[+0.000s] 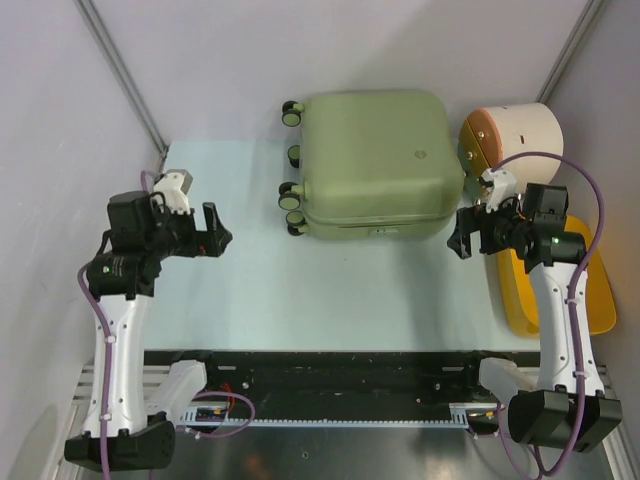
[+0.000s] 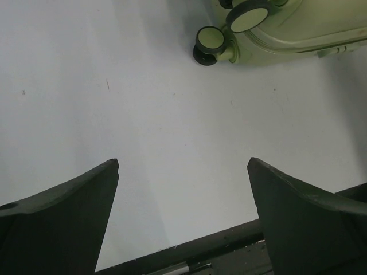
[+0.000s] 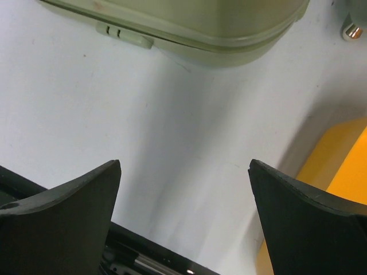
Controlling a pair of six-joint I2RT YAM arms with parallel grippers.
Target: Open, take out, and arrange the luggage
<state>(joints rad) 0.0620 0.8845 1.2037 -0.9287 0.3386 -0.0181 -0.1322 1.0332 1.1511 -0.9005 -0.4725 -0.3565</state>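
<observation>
The luggage [image 1: 375,165], a pale sage-green hard-shell suitcase, lies flat and closed at the back middle of the table, wheels [image 1: 292,195] facing left. Two of its wheels [image 2: 229,31] show at the top of the left wrist view, and its front edge with a small latch [image 3: 123,33] shows in the right wrist view. My left gripper [image 1: 217,238] hovers open over the table left of the suitcase, apart from it. My right gripper [image 1: 462,238] hangs open just off the suitcase's near right corner. Nothing is between either pair of fingers [image 2: 63,217] [image 3: 63,212].
A cream cylindrical drum [image 1: 512,135] lies on its side right of the suitcase. A yellow plastic basket [image 1: 520,290] sits at the right table edge under my right arm, its rim [image 3: 338,166] seen from the wrist. A black rail [image 1: 330,365] runs along the near edge.
</observation>
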